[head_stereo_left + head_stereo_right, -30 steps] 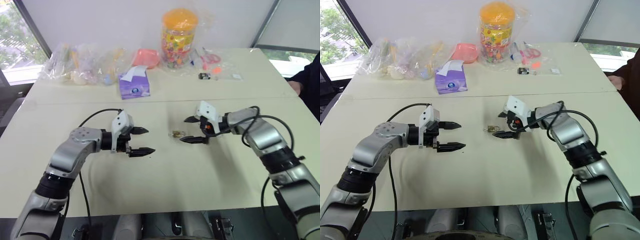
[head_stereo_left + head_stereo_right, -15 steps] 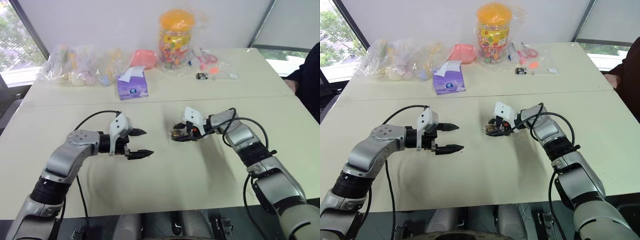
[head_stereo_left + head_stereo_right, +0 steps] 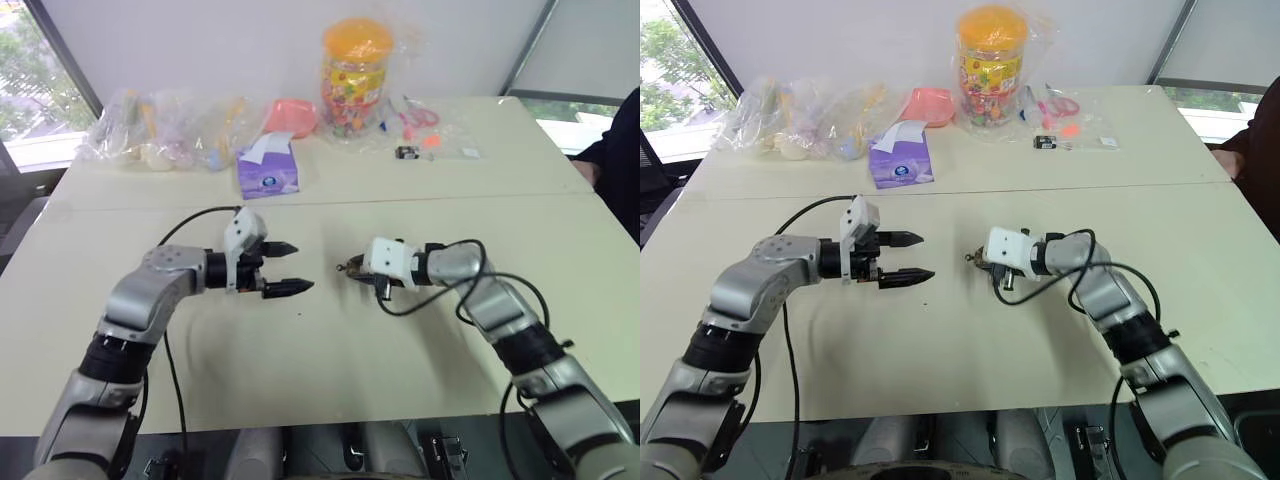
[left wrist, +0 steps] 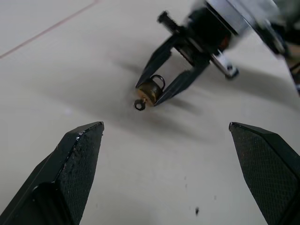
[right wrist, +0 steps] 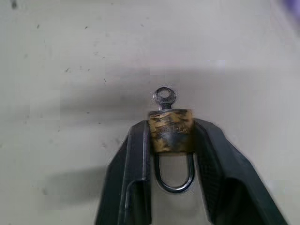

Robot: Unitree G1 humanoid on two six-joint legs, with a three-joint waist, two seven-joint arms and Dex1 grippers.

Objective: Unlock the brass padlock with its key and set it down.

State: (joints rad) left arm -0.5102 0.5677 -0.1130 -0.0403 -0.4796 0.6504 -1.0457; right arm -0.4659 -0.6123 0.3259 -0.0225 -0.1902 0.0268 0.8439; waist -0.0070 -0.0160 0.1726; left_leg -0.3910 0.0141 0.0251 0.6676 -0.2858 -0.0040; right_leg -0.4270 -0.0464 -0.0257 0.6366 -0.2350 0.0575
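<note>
Your right gripper (image 5: 171,133) had just closed on the brass padlock (image 5: 170,129), key (image 5: 164,97) protruding; left gripper (image 3: 287,268) stayed open

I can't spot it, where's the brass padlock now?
The brass padlock sits pinched in the right end effector above mid-table, facing the open left end effector.

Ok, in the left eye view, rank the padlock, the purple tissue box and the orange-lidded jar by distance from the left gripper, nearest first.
1. The padlock, just off the open left gripper, clamped in the right gripper.
2. The purple tissue box, farther back on the table.
3. The orange-lidded jar, at the far edge.
</note>
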